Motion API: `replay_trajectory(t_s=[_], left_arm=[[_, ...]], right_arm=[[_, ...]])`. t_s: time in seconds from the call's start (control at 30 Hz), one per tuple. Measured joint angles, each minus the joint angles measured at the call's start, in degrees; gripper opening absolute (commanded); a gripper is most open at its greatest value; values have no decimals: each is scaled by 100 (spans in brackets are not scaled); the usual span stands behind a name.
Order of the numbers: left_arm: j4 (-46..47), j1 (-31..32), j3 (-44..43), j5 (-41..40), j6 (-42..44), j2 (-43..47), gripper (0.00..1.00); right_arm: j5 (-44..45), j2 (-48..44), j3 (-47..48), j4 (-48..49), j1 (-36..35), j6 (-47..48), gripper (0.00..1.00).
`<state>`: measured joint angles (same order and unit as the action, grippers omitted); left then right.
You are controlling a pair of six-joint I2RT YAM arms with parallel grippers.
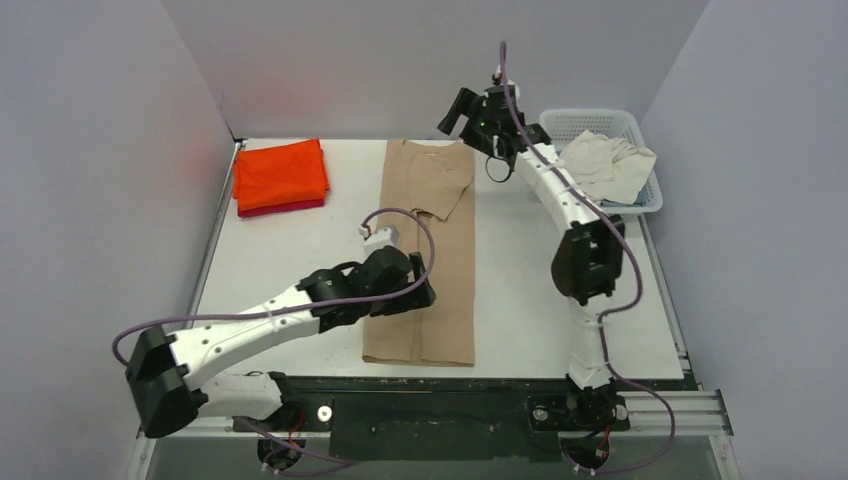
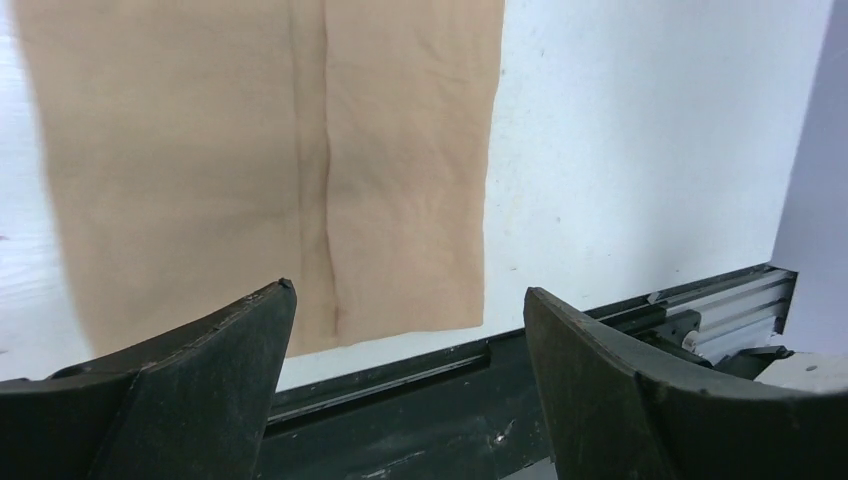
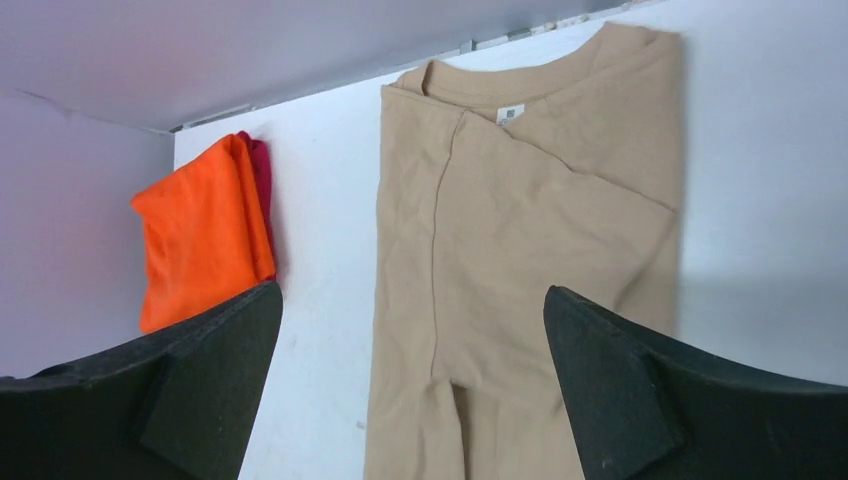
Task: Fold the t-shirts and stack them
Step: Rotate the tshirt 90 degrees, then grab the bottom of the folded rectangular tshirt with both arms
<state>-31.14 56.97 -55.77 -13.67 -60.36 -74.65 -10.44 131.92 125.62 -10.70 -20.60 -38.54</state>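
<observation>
A large tan t-shirt [image 1: 425, 250] lies folded lengthwise into a long strip down the middle of the table, collar at the far end. Its near hem [image 2: 400, 322] shows in the left wrist view. My left gripper [image 1: 405, 298] hovers over the strip's near half, open and empty [image 2: 410, 295]. My right gripper [image 1: 465, 112] hangs raised above the collar end [image 3: 500, 100], open with nothing between its fingers [image 3: 412, 295]. A folded orange t-shirt [image 1: 280, 170] rests on a dark red one [image 1: 285, 208] at the back left. A cream-white t-shirt [image 1: 608, 165] is bunched in the basket.
The white lattice basket [image 1: 590, 120] stands at the back right, beside the right arm. A black rail [image 2: 420, 370] runs along the table's near edge. Grey walls close in the left, back and right sides.
</observation>
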Motion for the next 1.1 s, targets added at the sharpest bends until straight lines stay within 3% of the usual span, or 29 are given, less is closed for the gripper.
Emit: replay_trajectory(t_s=[0.13, 0.3, 0.4, 0.5, 0.73, 0.9, 0.97, 1.07, 1.1], left_arm=[[-439, -52, 345, -560, 46, 1279, 95], [-828, -601, 1749, -623, -37, 2411, 94], [-728, -999, 2564, -210, -2, 2677, 87], [-470, -1270, 3084, 275, 42, 2695, 71], [103, -1410, 3397, 966, 105, 2358, 42], [439, -1427, 3593, 1449, 101, 2306, 36], [557, -1429, 3657, 1543, 81, 2310, 25], [719, -1434, 3746, 1622, 42, 2280, 1], [772, -1434, 3755, 1655, 26, 2247, 0]], right_arm=[[673, -2450, -2063, -96, -92, 380, 99], [1416, -5239, -5416, -262, -743, 297, 96], [1364, -5908, -6951, -476, -1244, 48, 93], [1200, -6083, -8314, -715, -1888, -332, 89], [1021, -6800, -9291, -680, -3082, -1360, 69], [946, -6800, -9637, -256, -3436, -1987, 63], [933, -6730, -9733, -170, -3541, -2153, 57], [874, -6516, -9866, 57, -3633, -2339, 50], [844, -6461, -9871, 168, -3657, -2400, 43]])
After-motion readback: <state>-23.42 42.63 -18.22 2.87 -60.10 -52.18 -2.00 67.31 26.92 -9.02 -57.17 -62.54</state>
